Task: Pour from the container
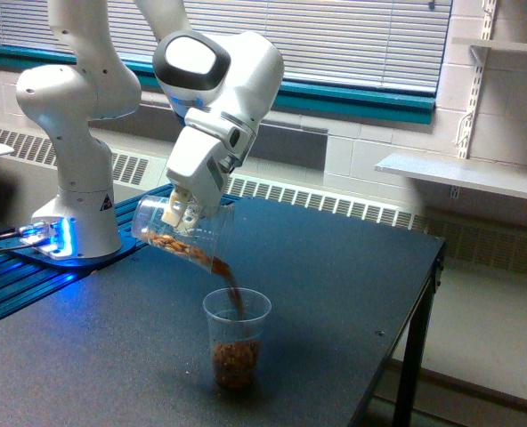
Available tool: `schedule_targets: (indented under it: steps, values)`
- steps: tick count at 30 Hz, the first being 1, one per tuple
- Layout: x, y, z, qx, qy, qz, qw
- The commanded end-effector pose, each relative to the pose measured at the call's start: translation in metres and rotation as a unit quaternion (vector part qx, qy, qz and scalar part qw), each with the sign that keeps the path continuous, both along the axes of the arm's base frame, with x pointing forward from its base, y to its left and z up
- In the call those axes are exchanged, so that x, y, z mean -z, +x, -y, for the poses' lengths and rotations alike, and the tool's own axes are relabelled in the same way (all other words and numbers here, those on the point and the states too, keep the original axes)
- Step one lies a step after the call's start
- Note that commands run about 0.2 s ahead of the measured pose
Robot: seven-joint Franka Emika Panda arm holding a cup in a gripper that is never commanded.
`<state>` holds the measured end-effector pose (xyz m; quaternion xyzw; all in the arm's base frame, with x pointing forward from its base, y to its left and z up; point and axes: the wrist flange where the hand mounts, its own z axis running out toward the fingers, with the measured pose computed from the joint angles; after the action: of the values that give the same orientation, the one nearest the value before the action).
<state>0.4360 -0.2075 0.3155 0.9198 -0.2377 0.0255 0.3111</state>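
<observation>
The container (182, 232), a wide clear plastic cup, hangs tipped on its side above the dark table (335, 294), mouth pointing down toward the exterior view's right. My gripper (182, 213) is shut on its wall. Brown nut-like pieces lie along its lower side, and a stream (229, 283) of them falls from its rim. Below stands a smaller clear cup (237, 341), upright, with a layer of the brown pieces in its bottom half.
The white arm's base (72, 227) stands on a blue-lit plate at the exterior view's left. The table's edge (415, 329) drops off on the right. A radiator and window blinds run along the back wall, and a white shelf (468, 173) is at the right.
</observation>
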Motion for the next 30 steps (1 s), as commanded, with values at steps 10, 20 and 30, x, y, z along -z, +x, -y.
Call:
schedule_targets:
  steps: [10,20,30]
  values:
    - [-0.0026,-0.0005,-0.0037,-0.024,-0.015,-0.033,0.999]
    - [-0.0055,0.0008,-0.002,-0.024,-0.013,-0.037,0.999]
    - [-0.0068,0.0015,0.0009,-0.021,-0.007,-0.032,0.9992]
